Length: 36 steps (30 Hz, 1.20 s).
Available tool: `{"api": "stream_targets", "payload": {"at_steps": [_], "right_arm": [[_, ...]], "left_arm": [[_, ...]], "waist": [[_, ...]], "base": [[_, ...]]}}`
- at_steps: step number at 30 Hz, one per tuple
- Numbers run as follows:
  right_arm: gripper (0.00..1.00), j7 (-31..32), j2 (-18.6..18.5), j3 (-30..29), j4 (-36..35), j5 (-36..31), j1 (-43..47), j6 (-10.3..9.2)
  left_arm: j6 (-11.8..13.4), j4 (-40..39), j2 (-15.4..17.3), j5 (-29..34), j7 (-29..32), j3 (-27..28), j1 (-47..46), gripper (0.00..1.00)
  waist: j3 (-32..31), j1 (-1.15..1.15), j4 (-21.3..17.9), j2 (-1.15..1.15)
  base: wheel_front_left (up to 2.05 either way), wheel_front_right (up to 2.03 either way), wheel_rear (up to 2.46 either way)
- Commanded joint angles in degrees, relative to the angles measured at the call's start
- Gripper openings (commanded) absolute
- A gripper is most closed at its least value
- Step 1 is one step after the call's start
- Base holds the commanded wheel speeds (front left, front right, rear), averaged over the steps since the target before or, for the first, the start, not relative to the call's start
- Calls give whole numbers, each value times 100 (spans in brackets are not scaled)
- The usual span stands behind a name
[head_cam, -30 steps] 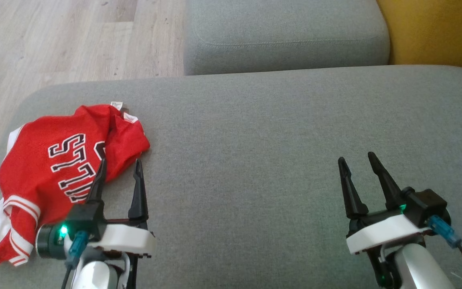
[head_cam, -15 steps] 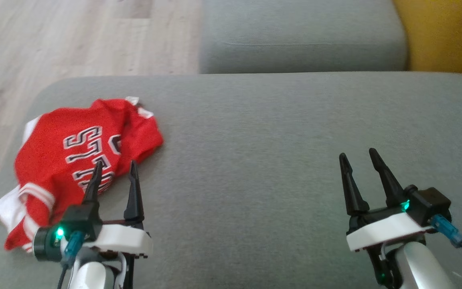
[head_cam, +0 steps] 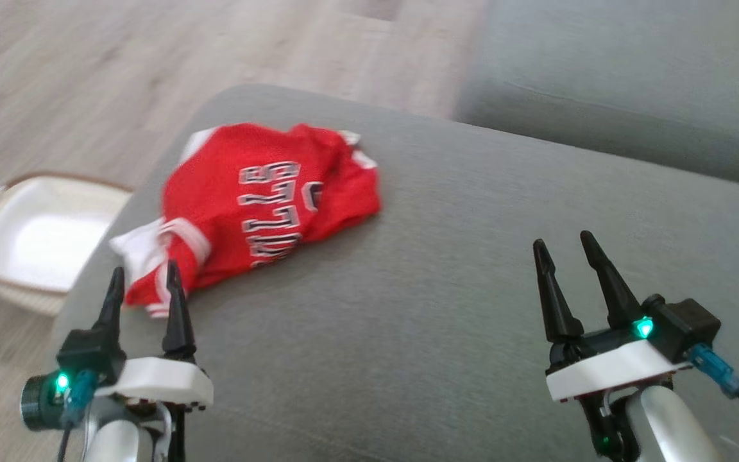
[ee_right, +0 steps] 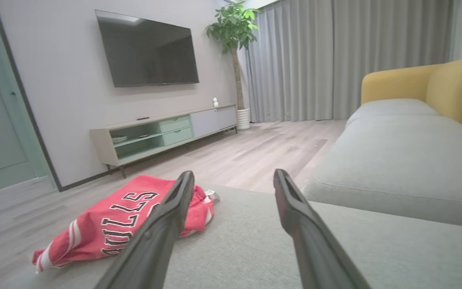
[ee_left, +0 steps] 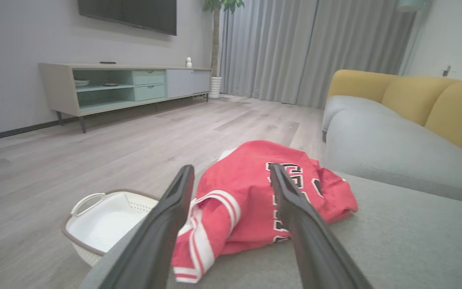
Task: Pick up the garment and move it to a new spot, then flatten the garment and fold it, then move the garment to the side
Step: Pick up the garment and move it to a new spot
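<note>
Head view: I am seeing the red jersey (head_cam: 267, 205) lying crumpled at the grey cushion's (head_cam: 446, 301) far left. My left gripper (head_cam: 144, 269) is hovering open beside its near edge, and my right gripper (head_cam: 562, 242) is open, well right. Left wrist view: the jersey is lying just ahead. Right wrist view: it is lying far left.

Garment (head_cam: 260, 199): red, white trim w/ red stripes, black letters edged white. Seat cushion (head_cam: 446, 256): plain grey. Basket (head_cam: 68, 181): white inside, brown rim. Floor (head_cam: 87, 83): pale wood-grain planks. Left hand (head_cam: 144, 269) & right hand (head_cam: 562, 239): black fingers, white base, 1 green light each, blue plug. Sofa back (ee_left: 435, 100): mustard yellow. Curtains (ee_right: 335, 56): grey. TV (ee_right: 150, 52): black. Cabinet (ee_right: 163, 128): beige frame, mint drawers. Plant (ee_right: 233, 24): green leaves.
</note>
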Motion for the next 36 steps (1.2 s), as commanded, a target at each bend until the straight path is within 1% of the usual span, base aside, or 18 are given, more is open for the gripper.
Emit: {"api": "stream_targets", "payload": {"at_steps": [1, 4, 9, 13, 16, 19, 22, 23, 25, 26, 28, 30, 33, 36], "right_arm": [[100, -62, 3, 100, -224, 43, -61, -4], [100, -62, -7, 131, -290, 36, -61, -4], [100, -62, -57, 199, -380, 45, -98, -4], [100, -62, -66, 198, -510, 32, -77, -4], [100, -62, -127, 257, -652, 6, -99, -4], [100, -62, -214, 284, -738, 4, -145, -4], [100, -62, -303, 334, -818, 24, -213, -4], [100, -62, -303, 334, -818, 24, -213, -4], [100, -62, -363, 391, -858, 48, -269, -4], [100, -62, -401, 416, -876, 64, -304, -4], [100, -62, -472, 463, -909, 104, -389, -4], [100, -62, -533, 536, -927, 142, -479, -4], [100, -62, -585, 623, -946, 205, -609, -4], [100, -62, -620, 669, -950, 273, -718, -4]], "left_arm": [[-30, -150, 58, -27, -70, 205, -254, 100], [-70, -127, 59, -51, -70, 279, -243, 100], [-93, -62, 54, -127, -70, 349, -245, 100], [-273, 111, 51, -416, -70, 358, -424, 100], [-357, 152, 133, -544, 93, 410, -876, 100], [-453, 198, 302, -696, 748, 452, -1479, 100], [-519, 427, 485, -953, 1678, 557, -2114, 100], [-519, 427, 485, -953, 1678, 557, -2114, 100], [-543, 739, 702, -1039, 2266, 615, -2504, 100], [-543, 900, 757, -1123, 2468, 673, -2705, 100], [-561, 1349, 894, -1275, 2897, 767, -3054, 100], [-593, 1851, 1059, -1384, 3177, 854, -3362, 100], [-609, 2628, 1270, -1519, 3412, 991, -3677, 100], [-588, 3420, 1429, -1621, 3699, 1082, -3804, 100]], "waist": [[-14, 0, 419, 0], [29, 0, 533, 0], [68, 0, 569, 0], [73, 0, 515, 0], [194, 0, 364, 0], [355, 0, 158, 0], [556, 0, -110, 0], [556, 0, -110, 0], [697, 0, -307, 0], [769, 0, -395, 0], [918, 0, -589, 0], [1049, 0, -794, 0], [1195, 0, -1105, 0], [1326, 0, -1368, 0]], "base": [[0, 0, 0], [0, 0, 0], [0, 0, 0], [0, 0, 0], [0, 0, 0], [0, 0, 0], [0, 0, 0], [0, 0, 0], [0, 0, 0], [0, 0, 0], [0, 0, 0], [0, 0, 0], [0, 0, 0], [0, 0, 0]]}}
